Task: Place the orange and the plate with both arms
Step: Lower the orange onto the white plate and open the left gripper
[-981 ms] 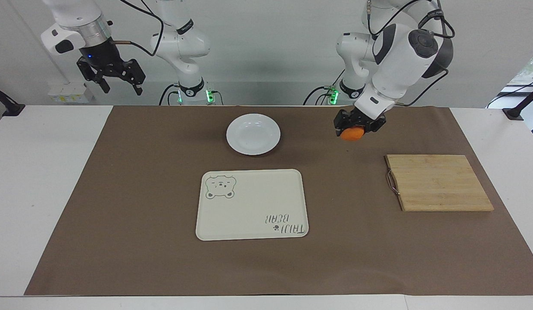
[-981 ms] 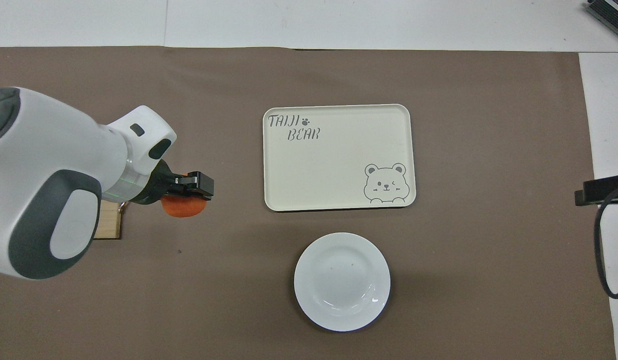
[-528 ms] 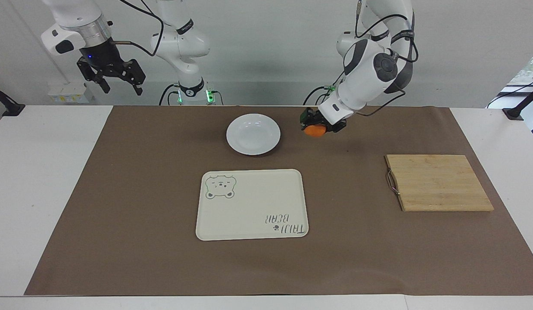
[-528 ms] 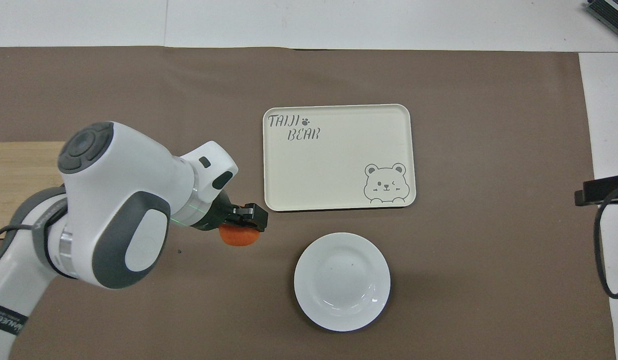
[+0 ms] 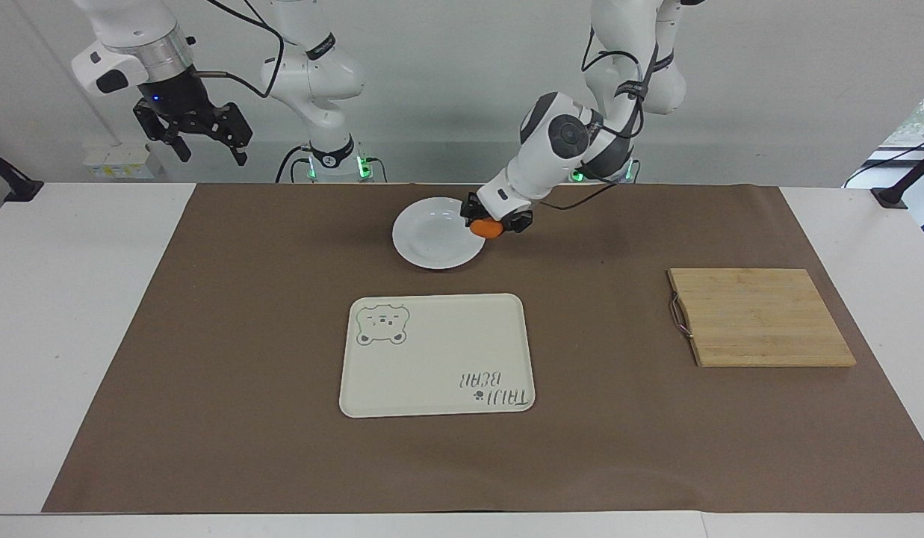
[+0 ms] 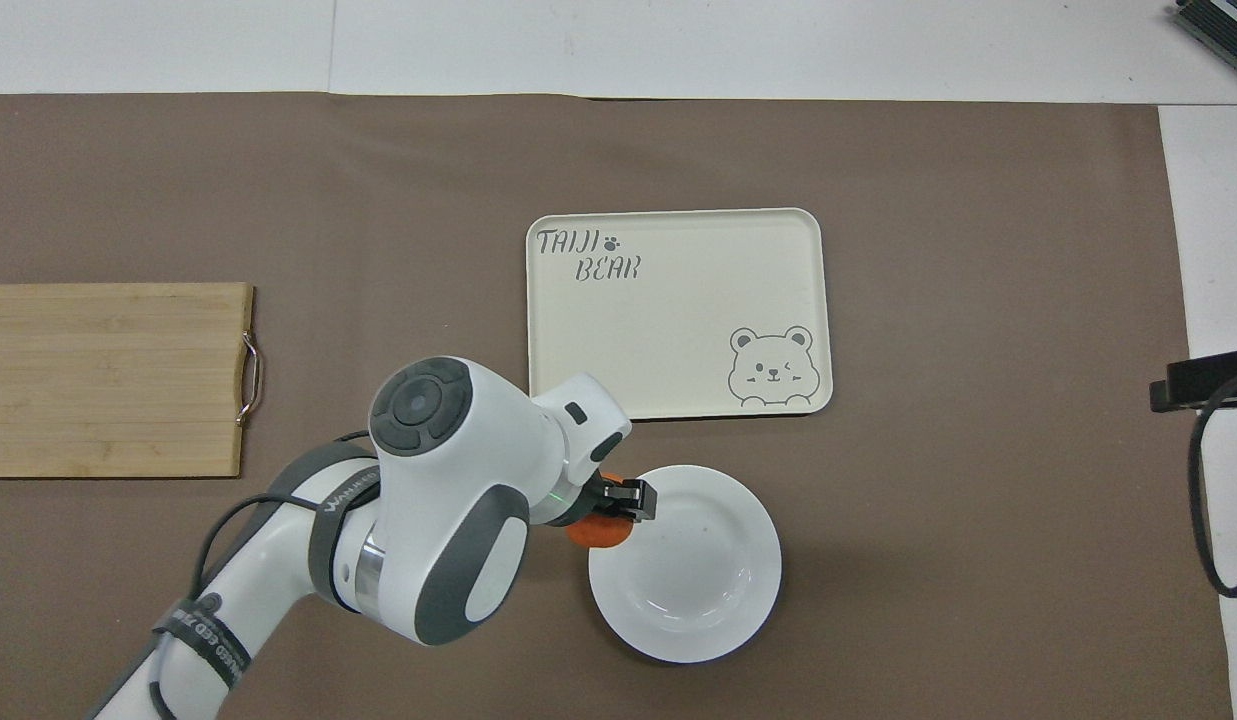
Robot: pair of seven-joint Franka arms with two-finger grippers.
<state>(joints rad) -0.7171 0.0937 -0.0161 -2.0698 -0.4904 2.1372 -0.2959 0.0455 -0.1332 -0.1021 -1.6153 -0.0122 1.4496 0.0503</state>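
Since the earlier frame the left pincer [image 5: 494,225], gripping the orange [image 5: 486,229], has swung from near the wooden board [image 5: 760,317] to the plate's [image 5: 432,239] rim. The carrying step is nearly done; next it must centre over the plate and release. The right pincer [image 5: 200,134] waits raised, jaws wide, above the right arm's end of the bench.

bright orange fruit [image 5: 487,229], glossy plain white plate [image 5: 432,239], cream tray [image 5: 432,359] with a grey bear drawing and "taiji bear" lettering, pale striped wooden board [image 5: 760,317], brown mat [image 5: 208,336] over the white desk [image 5: 66,299], black end effectors on white arms.
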